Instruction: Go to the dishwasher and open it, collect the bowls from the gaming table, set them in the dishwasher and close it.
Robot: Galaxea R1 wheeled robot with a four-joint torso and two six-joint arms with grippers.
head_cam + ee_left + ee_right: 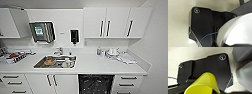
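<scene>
no text, label, brand, number or sign can be read on anything here.

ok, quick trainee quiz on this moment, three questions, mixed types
1. True or false: the sink has dishes in it.
2. The bowl in the right wrist view is: A red, B yellow, C blue.
3. Short answer: in the head view, what hangs on the wall to the left of the black soap dispenser?

Key: 1 true; 2 B; 3 the paper towel dispenser.
</scene>
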